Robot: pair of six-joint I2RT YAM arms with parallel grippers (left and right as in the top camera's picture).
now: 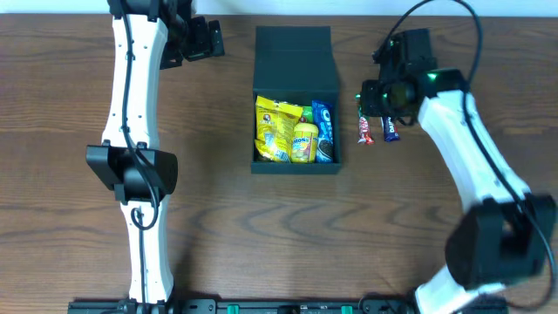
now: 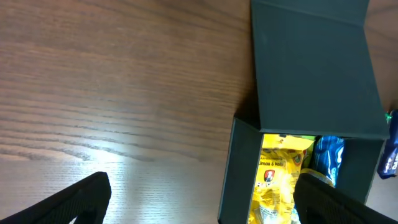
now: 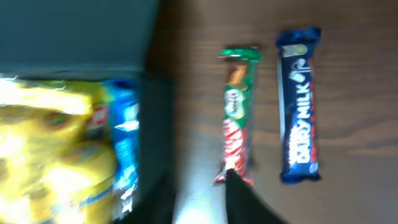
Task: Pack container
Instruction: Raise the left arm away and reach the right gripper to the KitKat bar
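While brown wood-grain table (image 1: 261, 227) fills your view, the container (image 1: 295, 54) sits centre, far side: dark teal, lid flipped open, snacks (image 1: 292, 131) inside. Left gripper (image 2: 202, 180) gapes empty; right gripper (image 1: 382, 98), can't tell.

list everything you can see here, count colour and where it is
container: 1, dark teal, middle of the table, far side, lid open
snack bag: 1, yellow, inside the container, left part
tub: 1, yellow, inside the container, between bag and cookie pack
cookie pack: 1, blue, inside the container, right side
red and green bar: 1, on the table just right of the container
dark blue bar: 1, on the table beside the red and green bar, further right
table: 1, brown wood
left gripper: 1, black, open, left of the container
right gripper: 1, black, nearly closed, over the two bars
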